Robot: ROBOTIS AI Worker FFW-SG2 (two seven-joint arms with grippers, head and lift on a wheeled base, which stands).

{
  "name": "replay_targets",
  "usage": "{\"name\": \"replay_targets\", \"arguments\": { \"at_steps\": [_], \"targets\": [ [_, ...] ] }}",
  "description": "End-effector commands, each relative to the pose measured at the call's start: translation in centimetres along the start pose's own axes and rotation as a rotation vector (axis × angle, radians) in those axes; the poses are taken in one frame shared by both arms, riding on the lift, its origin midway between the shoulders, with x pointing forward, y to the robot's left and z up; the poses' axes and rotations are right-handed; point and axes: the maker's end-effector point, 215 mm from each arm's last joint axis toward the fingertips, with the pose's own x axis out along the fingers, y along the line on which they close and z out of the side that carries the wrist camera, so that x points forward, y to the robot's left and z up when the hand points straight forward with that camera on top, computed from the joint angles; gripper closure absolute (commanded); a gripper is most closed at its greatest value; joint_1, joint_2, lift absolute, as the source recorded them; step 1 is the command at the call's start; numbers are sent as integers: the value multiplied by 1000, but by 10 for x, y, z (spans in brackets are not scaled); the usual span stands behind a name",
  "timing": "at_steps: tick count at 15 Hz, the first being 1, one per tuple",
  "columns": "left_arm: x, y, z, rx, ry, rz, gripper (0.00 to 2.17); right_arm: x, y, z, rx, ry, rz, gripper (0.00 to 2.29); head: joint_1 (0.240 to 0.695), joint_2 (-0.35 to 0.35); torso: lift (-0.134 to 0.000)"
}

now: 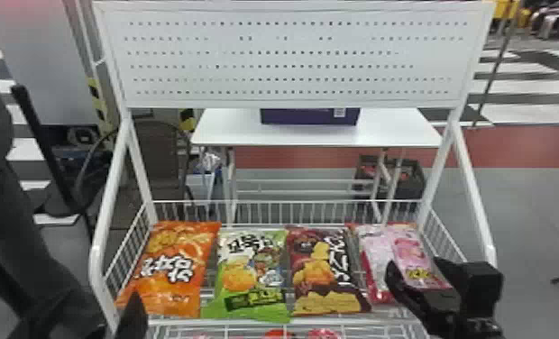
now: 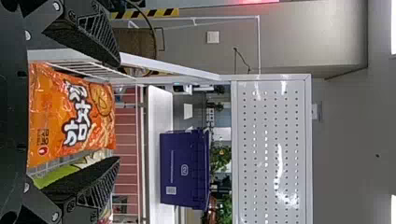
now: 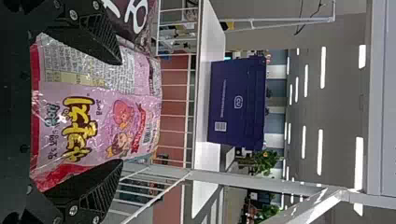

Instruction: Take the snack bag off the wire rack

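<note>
It's the rack (image 1: 292,9), snacks lying in its basket! Pink bag (image 1: 414,252) at the right end, orange bag (image 1: 175,270) at the left. Right gripper (image 3: 122,112), spread wide astride the pink bag, nothing gripped; left gripper (image 2: 119,112), wide and empty by the orange bag. Lining up, I'd say: next, right closes, then lifts.

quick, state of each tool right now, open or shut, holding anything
Left tool: open, holding nothing, facing the orange bag.
Right tool: open, fingers spread at the pink bag; contact can't be told.
</note>
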Motion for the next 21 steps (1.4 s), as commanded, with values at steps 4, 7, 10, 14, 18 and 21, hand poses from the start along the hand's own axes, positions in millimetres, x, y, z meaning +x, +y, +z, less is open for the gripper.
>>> {"name": "replay_targets", "arguments": {
  "at_steps": [4,7,10,14,18,21],
  "targets": [
    [2,1,-3,2,5,1,188,3,-1,-12,4,33,-1,221,499,0,0],
    [2,1,-4,2,7,1,188,1,1,-17,4,44,3,444,499,0,0],
    [2,1,-4,3,7,0,188,-1,1,-20,10,50,13,1082,499,0,0],
    [1,1,-4,3,8,0,188,-3,-1,-29,17,80,22,1544,499,0,0],
    [1,1,-5,2,10,1,188,-8,-7,-21,54,54,15,1808,499,0,0],
    [0,1,-5,4,10,1,188,-22,-1,13,80,-50,18,1845,499,0,0]
  ]
}}
